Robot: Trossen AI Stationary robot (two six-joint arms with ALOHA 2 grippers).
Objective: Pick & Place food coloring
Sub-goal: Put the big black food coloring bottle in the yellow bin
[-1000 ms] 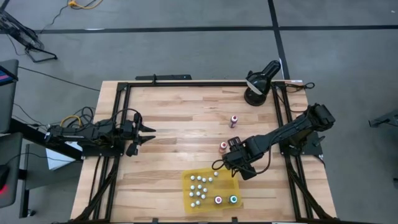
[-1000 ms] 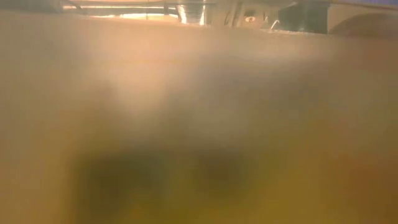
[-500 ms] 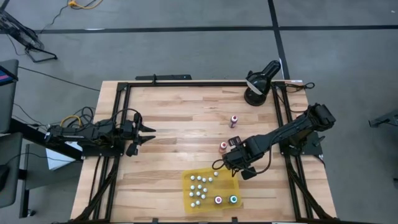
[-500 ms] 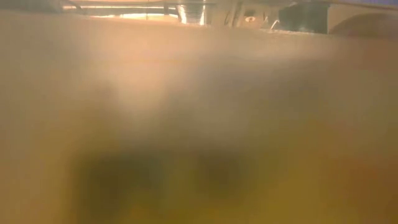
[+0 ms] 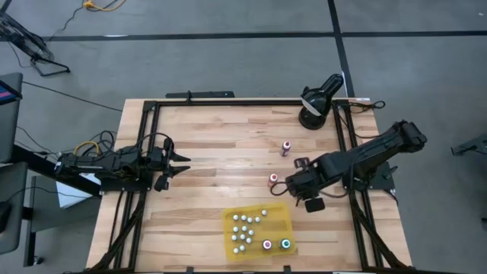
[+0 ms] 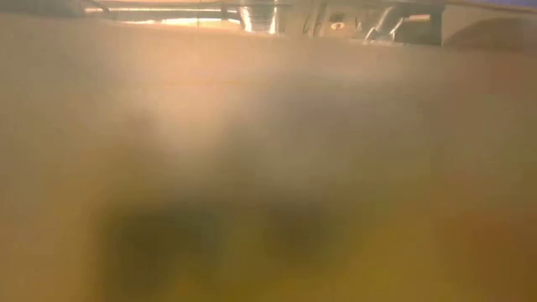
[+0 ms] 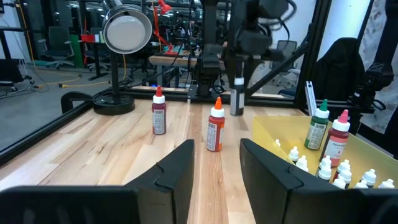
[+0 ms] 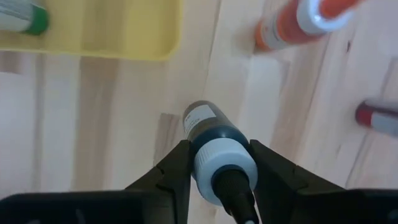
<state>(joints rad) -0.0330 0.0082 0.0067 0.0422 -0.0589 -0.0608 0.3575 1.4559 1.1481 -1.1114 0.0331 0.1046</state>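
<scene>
My right gripper (image 5: 295, 185) hangs over the wood just beyond the far right corner of the yellow tray (image 5: 283, 217), shut on a dark blue food coloring bottle (image 8: 211, 134) with a white cap. The same bottle (image 7: 237, 94) shows under the gripper in the left wrist view. Several white-capped bottles (image 5: 242, 227) stand in the tray with a red-capped (image 5: 267, 244) and a teal-capped one (image 5: 286, 244). Two more bottles stand on the table: an orange one (image 5: 273, 180) and a dark red one (image 5: 286, 147). My left gripper (image 5: 181, 163) waits open at the left edge. My right gripper pinches the bottle's white cap (image 8: 224, 167) between its two fingers (image 8: 177, 169), one on each side. The fingers come from above, pointing down. The bottle hangs upright below them, clear of the table, its base toward the wood.
A black desk lamp (image 5: 316, 103) stands at the far right corner. A black frame (image 5: 228, 101) runs around the table's edges. Bare wood lies between my left gripper and the two standing bottles. The low view is a blur.
My right gripper has risen and drawn away from the tray's far right corner, toward the table's right and far edges. Its arm has swung out to the right with it.
</scene>
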